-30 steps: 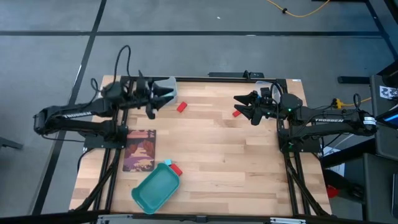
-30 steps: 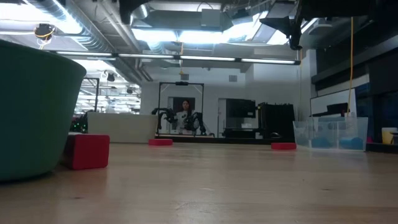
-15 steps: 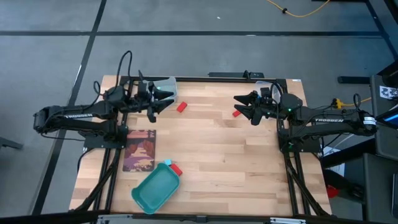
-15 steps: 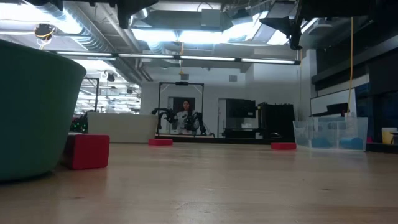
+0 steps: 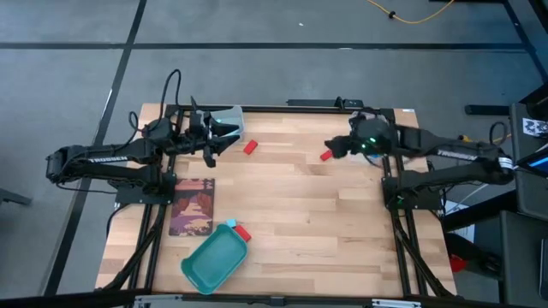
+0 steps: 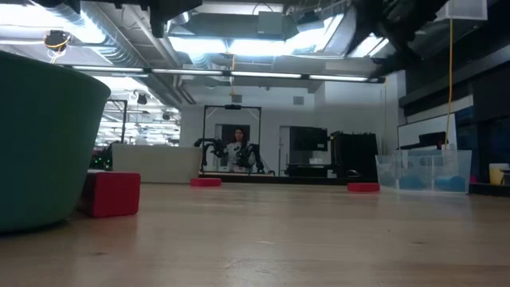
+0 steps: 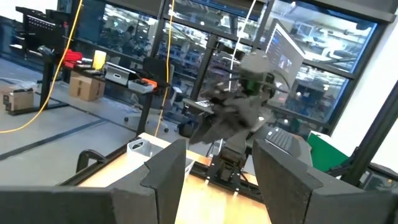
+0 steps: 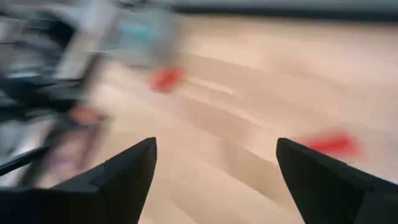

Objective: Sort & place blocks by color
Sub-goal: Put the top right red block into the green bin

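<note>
Two red blocks lie flat on the far part of the wooden table: one (image 5: pixel 250 147) toward the left, one (image 5: pixel 326 156) toward the right. A third red block (image 5: pixel 242 233) and a cyan block (image 5: pixel 229 223) rest beside the teal tray (image 5: pixel 205 265) near the front. My left gripper (image 5: pixel 229 133) hovers open and level at the far left, left of the first red block. My right gripper (image 5: pixel 336 147) stands open, slanting down, high above the right red block (image 8: pixel 329 144), touching nothing.
A clear bin (image 5: pixel 229 115) stands at the far left corner behind my left gripper. More clear bins (image 6: pixel 422 171) stand at the far right. A printed book (image 5: pixel 193 205) lies at the left edge. The table's middle is bare wood.
My right gripper has tipped from nearly level to slanting down at the table and has rolled, staying over the right red block. Its fingers have stayed open. The blocks have not moved.
</note>
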Tool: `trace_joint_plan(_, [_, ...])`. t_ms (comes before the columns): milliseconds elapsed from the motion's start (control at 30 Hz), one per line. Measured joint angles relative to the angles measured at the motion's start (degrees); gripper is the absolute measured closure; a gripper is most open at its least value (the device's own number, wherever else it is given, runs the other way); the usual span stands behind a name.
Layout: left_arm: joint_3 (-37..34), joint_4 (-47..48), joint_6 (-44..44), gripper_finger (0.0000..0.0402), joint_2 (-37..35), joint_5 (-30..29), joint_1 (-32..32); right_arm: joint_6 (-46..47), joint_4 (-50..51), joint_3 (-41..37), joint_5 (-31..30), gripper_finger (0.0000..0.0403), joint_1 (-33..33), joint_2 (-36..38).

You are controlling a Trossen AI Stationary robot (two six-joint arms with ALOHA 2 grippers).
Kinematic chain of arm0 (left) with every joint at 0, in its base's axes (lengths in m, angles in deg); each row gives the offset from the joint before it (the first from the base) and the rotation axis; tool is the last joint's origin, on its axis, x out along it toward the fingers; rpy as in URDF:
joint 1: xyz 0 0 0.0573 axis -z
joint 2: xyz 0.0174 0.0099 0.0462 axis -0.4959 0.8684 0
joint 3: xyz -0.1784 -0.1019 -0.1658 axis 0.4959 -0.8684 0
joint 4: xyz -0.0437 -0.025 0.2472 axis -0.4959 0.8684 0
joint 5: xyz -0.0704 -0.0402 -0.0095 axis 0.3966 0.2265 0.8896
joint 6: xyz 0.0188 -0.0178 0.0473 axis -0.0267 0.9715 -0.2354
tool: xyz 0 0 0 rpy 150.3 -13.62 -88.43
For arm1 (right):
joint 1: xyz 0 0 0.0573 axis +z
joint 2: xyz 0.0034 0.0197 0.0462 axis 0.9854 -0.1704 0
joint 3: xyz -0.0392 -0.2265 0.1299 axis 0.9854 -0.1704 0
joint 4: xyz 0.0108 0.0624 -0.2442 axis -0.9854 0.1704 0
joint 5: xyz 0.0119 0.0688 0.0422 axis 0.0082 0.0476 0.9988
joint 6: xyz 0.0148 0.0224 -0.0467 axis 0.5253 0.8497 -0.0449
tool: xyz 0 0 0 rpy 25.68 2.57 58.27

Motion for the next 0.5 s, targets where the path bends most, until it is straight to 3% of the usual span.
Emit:
trace_joint_plan(100, [0.0, 0.0, 0.3, 0.0223, 0.0, 0.0, 0.0, 7.4, 14.1, 5.6, 0.0, 0.0071, -3.5, -5.8])
trace_joint_plan(167, [0.0, 0.0, 0.4, 0.0223, 0.0, 0.0, 0.0, 11.3, 18.0, 6.2, -0.4, 0.0071, -5.0, -9.0])
trace_joint_plan(400, [0.0, -1.0, 0.4, 0.0223, 0.0, 0.0, 0.0, 23.7, 12.1, 2.2, -3.2, 0.0071, -5.1, -19.0])
trace_joint_plan(500, [0.0, -1.5, 0.5, 0.0223, 0.0, 0.0, 0.0, 30.5, 9.8, 0.8, -7.9, 0.0071, -3.4, -22.4])
